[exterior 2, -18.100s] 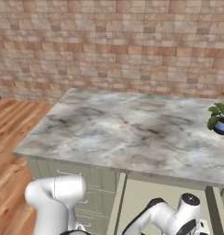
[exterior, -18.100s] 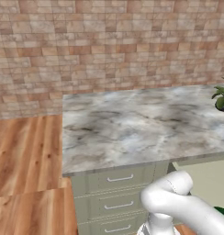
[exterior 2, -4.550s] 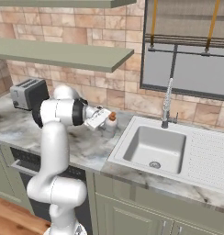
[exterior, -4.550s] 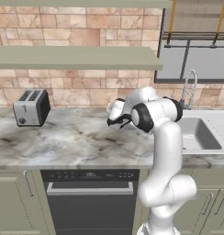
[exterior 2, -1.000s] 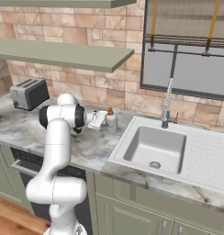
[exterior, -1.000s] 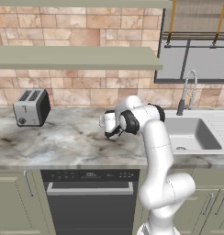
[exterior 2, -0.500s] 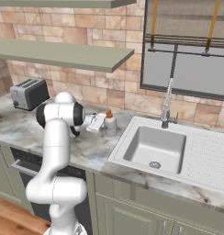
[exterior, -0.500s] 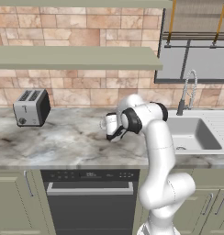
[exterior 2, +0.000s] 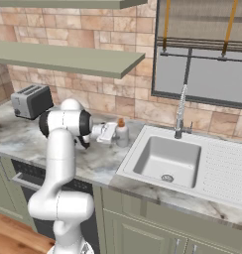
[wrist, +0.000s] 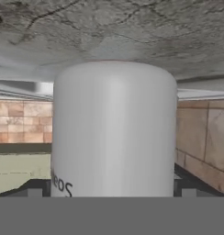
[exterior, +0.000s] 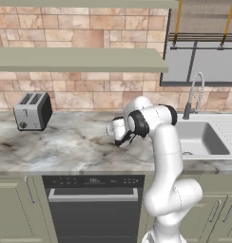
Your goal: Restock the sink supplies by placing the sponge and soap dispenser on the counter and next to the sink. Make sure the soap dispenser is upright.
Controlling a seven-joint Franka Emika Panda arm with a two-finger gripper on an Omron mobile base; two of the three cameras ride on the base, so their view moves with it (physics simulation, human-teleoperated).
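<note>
Right base view: the arm stands before the counter [exterior 2: 100, 161], its forearm bent level so that the gripper [exterior 2: 113, 133] points sideways toward the sink [exterior 2: 165, 158]. The dispenser [exterior 2: 122, 133] stands upright on the counter, orange pump top uppermost, just beside the sink's left rim. The gripper's jaws stand around the bottle, a finger against either side of its body, the bottle resting on the marble by its own base. Behind the basin rises the chrome faucet [exterior 2: 180, 112]; a ribbed drainboard lies to the basin's right. A toaster [exterior 2: 31, 101] sits far left on the same counter, well apart from the arm.

Left base view: the gripper [exterior: 117, 128] appears end-on at the middle of the counter [exterior: 65, 147], above the dishwasher [exterior: 93, 206]. The toaster [exterior: 32, 111] is at left, the sink [exterior: 199, 138] and faucet [exterior: 194, 93] at right.

Hand view: the dispenser's pale body [wrist: 114, 131] is seen very close and inverted, its base meeting the veined counter [wrist: 132, 27] at the top of the frame. Part of a printed word is legible at the lower left of the bottle. Brick wall shows on either side.
</note>
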